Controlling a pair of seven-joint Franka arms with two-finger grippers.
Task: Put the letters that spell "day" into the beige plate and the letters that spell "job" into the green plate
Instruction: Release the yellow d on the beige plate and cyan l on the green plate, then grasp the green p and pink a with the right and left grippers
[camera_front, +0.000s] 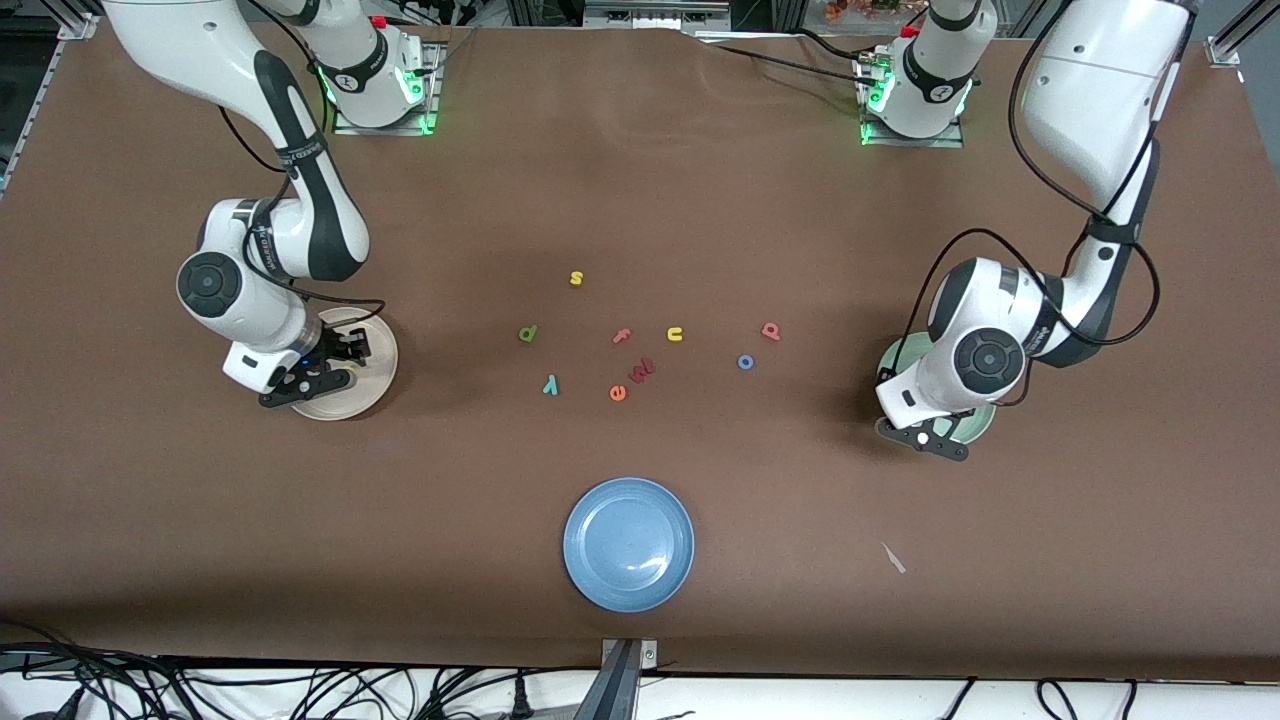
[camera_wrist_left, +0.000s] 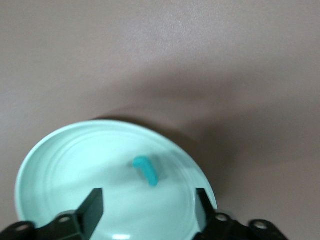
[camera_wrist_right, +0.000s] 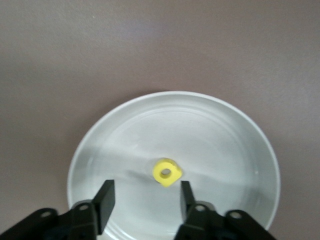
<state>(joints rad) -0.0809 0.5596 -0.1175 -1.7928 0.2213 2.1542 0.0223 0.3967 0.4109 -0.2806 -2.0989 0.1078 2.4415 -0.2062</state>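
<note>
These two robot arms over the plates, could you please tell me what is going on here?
The robot is sorting small foam letters onto plates. The left hand hangs open over the pale mint-green plate, where a teal hook-shaped j lies. The right hand hangs open over the cream-beige plate, where a yellow a lies. In mid-table, the olive-green d, teal y, blue ring o and pinkish-red b are not yet placed.

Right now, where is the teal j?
The teal j lies in the green plate, at the left arm's end of the table, under the open left gripper.
</note>
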